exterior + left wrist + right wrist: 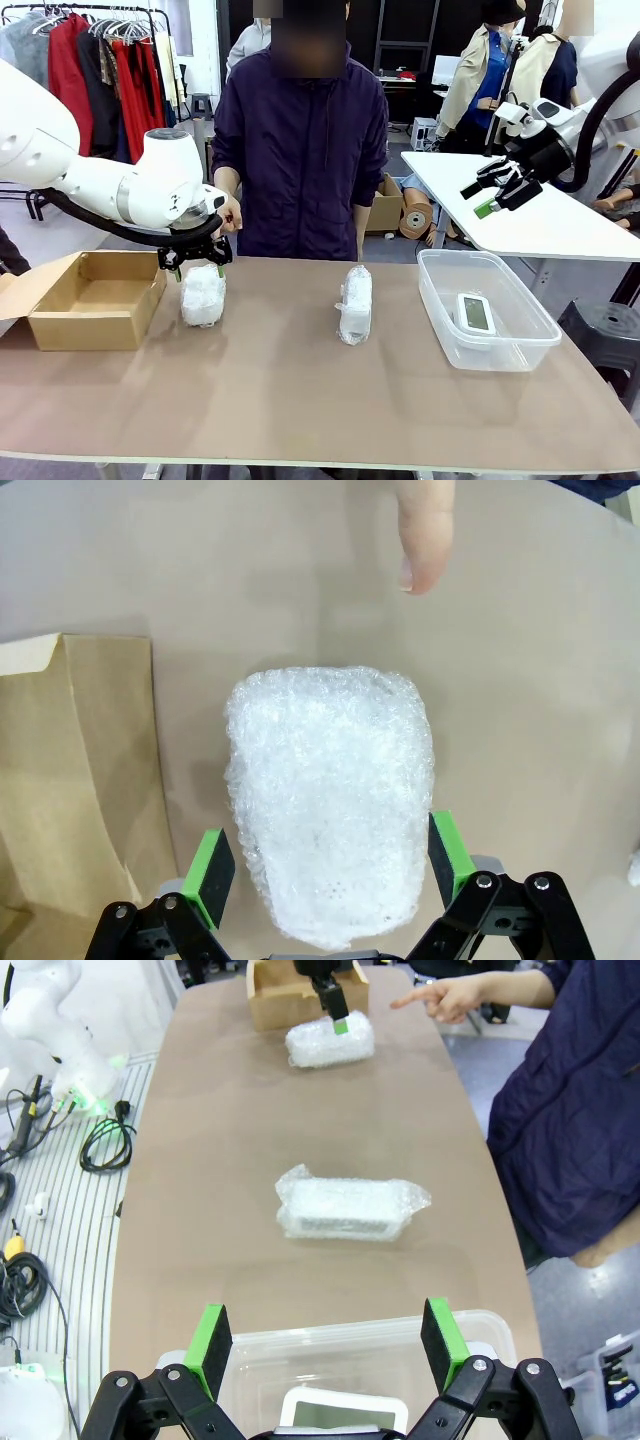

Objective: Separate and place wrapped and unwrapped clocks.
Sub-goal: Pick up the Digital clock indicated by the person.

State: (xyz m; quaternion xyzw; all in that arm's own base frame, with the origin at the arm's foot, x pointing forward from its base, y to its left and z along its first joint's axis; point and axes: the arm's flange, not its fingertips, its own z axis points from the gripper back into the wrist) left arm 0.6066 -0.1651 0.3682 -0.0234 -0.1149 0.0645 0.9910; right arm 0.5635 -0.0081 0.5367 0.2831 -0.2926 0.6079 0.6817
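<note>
Brown tabletop [300, 400]: two wrapped clocks [203, 295] [355, 305], one bare clock [475, 313], two hands [197, 265] [485, 197], both released.

Wrapped clocks [203, 295] — bumpy translucent bubble wrap; tub [437, 296] clear glossy plastic — box [85, 330] matt cardbd.

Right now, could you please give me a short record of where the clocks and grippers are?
left gripper: open, astride the wrapped clock by the cardboard box
right gripper: open, raised, holding nothing
second wrapped clock: lying alone mid-table
bare clock: inside the clear tub
person's hand: pointing beside the left gripper
</note>
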